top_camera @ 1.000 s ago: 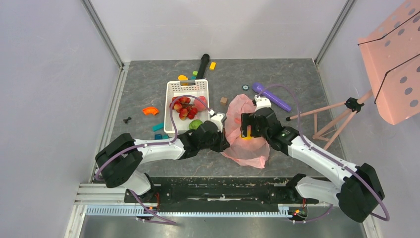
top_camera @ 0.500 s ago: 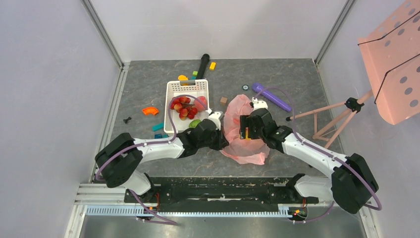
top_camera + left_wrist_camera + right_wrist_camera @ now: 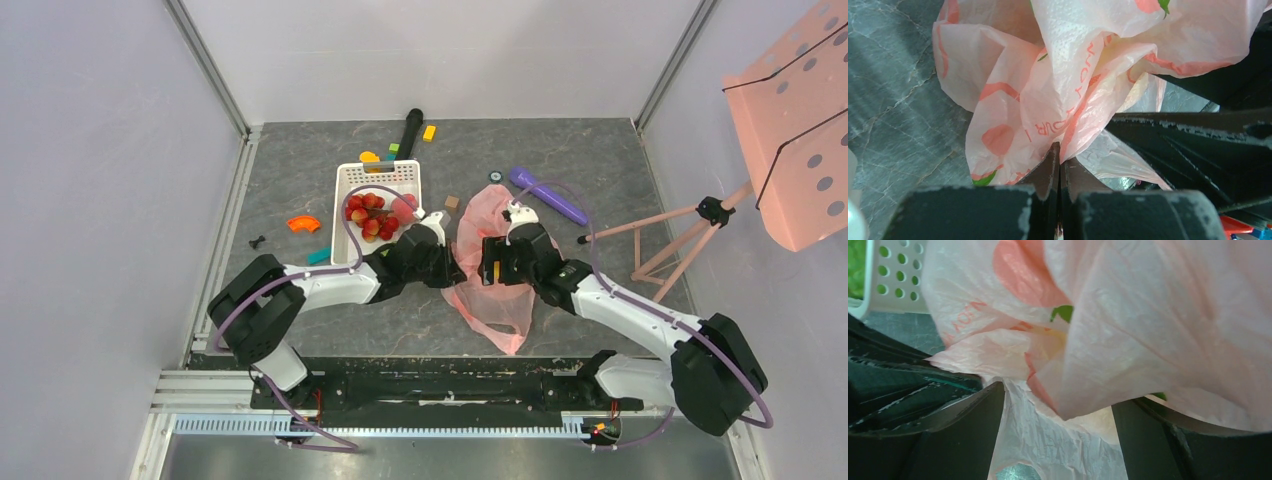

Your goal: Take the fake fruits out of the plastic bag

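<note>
Emptying target: the plastic bag [image 3: 495,300] lies crumpled between both grippers, near the basket [image 3: 378,170] holding red fruits [image 3: 372,215].
Left gripper [image 3: 1060,155]: pinched shut on a bag fold.
Right gripper [image 3: 1058,410]: spread wide around loose film, gripping nothing.
Advice: it should grip the far rim, then pull gently.

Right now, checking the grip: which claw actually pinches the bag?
The left claw: its jaws are shut on a fold of the plastic bag; the right claw stands open.

Overhead camera looks down; 2 wrist cameras closely share the plastic bag [image 3: 1073,75].
</note>
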`<act>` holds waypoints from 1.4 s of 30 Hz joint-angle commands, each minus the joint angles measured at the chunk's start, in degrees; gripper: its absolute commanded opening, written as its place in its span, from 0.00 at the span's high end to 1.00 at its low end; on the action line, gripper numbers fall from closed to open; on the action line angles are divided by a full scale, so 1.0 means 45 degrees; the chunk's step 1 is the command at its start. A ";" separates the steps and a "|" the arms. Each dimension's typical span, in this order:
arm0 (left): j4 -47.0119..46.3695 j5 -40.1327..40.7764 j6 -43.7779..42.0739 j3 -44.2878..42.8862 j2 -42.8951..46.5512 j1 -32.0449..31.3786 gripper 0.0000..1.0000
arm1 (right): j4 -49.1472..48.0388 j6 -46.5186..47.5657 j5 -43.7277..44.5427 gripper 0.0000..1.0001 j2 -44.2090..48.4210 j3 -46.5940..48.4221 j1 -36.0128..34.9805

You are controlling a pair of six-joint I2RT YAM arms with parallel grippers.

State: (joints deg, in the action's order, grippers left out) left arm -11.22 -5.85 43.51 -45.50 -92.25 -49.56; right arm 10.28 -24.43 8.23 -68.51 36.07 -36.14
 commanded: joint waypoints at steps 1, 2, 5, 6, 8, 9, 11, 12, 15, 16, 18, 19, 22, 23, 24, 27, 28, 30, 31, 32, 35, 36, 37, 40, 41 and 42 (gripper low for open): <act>-0.0337 -0.0387 0.0588 -0.0526 -0.0130 0.0037 0.98 | -0.0828 0.0013 -0.0784 0.20 0.0923 -0.0170 -0.0071; -0.0338 -0.0382 0.0588 -0.0536 -0.0145 0.0039 0.98 | -0.0889 0.0100 -0.0906 0.21 0.1186 -0.0232 -0.0073; -0.0338 -0.0448 0.0511 -0.0537 -0.0095 0.0037 0.98 | -0.0989 0.0903 -0.1273 0.21 0.1448 -0.0307 -0.0074; -0.0321 -0.0507 0.0461 -0.0568 -0.0095 0.0056 0.98 | -0.0752 0.1358 -0.1285 0.21 0.1337 -0.0160 -0.0074; -0.0223 -0.0648 0.0293 -0.0692 -0.0077 0.0093 0.98 | -0.0204 0.2610 -0.1325 0.22 0.0919 0.0293 -0.0059; -0.0123 -0.0681 0.0176 -0.0774 -0.0049 0.0142 0.98 | -0.0062 0.3268 -0.1423 0.26 0.0659 0.0459 -0.0022; 0.0072 -0.0830 -0.0054 -0.0983 -0.0022 0.0278 0.98 | 0.0564 0.4493 -0.1592 0.38 0.0144 0.1037 0.0081; 0.0216 -0.0916 -0.0192 -0.1108 -0.0016 0.0364 0.98 | 0.0926 0.5021 -0.1597 0.42 -0.0093 0.1350 0.0086; 0.0733 -0.1258 -0.0571 -0.1593 -0.0115 0.0690 0.98 | 0.1487 0.6671 -0.1785 0.45 -0.0504 0.1982 0.0111; 0.0849 -0.1437 -0.0661 -0.1730 -0.0204 0.0760 0.98 | 0.1556 0.7077 -0.1793 0.45 -0.0623 0.2127 0.0123; 0.1191 -0.1714 -0.0891 -0.2123 -0.0375 0.0910 0.98 | 0.1956 0.7865 -0.1797 0.44 -0.0955 0.2530 0.0140; 0.1359 -0.1789 -0.0996 -0.2325 -0.0453 0.0944 0.98 | 0.2086 0.8280 -0.1790 0.44 -0.1180 0.2751 0.0141; 0.1535 -0.2007 -0.1132 -0.2615 -0.0650 0.0994 0.98 | 0.2310 0.9314 -0.1716 0.41 -0.1809 0.3316 0.0148; 0.1555 -0.2058 -0.1186 -0.2658 -0.0693 0.1004 0.98 | 0.2310 0.9556 -0.1609 0.41 -0.2015 0.3471 0.0160; 0.1575 -0.2096 -0.1218 -0.2692 -0.0726 0.1013 0.98 | 0.2327 0.9855 -0.1559 0.41 -0.2189 0.3641 0.0209; 0.1596 -0.2158 -0.1285 -0.2720 -0.0869 0.1043 0.98 | 0.2376 1.0482 -0.1621 0.42 -0.2746 0.4081 0.0420; 0.1596 -0.2177 -0.1299 -0.2739 -0.0934 0.1052 0.98 | 0.2388 1.0603 -0.1655 0.42 -0.2893 0.4185 0.0511; 0.1596 -0.2235 -0.1306 -0.2795 -0.1091 0.1068 0.98 | 0.2319 1.0771 -0.1693 0.42 -0.3126 0.4372 0.0747; 0.1596 -0.2239 -0.1312 -0.2828 -0.1163 0.1072 0.98 | 0.2238 1.0822 -0.1748 0.42 -0.3213 0.4444 0.0853; 0.1596 -0.2267 -0.1326 -0.2849 -0.1251 0.1072 0.98 | 0.2172 1.0883 -0.1773 0.42 -0.3287 0.4486 0.0964; 0.1596 -0.2399 -0.1337 -0.2955 -0.1521 0.1111 0.98 | 0.2063 1.1069 -0.2048 0.42 -0.3623 0.4579 0.1191; 0.1586 -0.2426 -0.1327 -0.2975 -0.1574 0.1111 0.98 | 0.2077 1.1134 -0.2217 0.42 -0.3736 0.4587 0.1246; 0.1576 -0.2431 -0.1328 -0.2976 -0.1633 0.1121 0.98 | 0.2130 1.1204 -0.2308 0.42 -0.3899 0.4606 0.1289; 0.1557 -0.2490 -0.1327 -0.3015 -0.1755 0.1145 0.98 | 0.2275 1.1325 -0.2543 0.41 -0.4282 0.4603 0.1390; 0.1557 -0.2490 -0.1316 -0.3034 -0.1783 0.1150 0.98 | 0.2281 1.1324 -0.2630 0.41 -0.4372 0.4588 0.1408; 0.1557 -0.2507 -0.1330 -0.3052 -0.1832 0.1167 0.98 | 0.2323 1.1326 -0.2788 0.40 -0.4495 0.4566 0.1415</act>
State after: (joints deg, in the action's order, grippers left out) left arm -3.84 -15.49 39.72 -56.99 -99.63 -44.73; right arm 20.73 24.71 -1.52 -86.94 54.76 -30.11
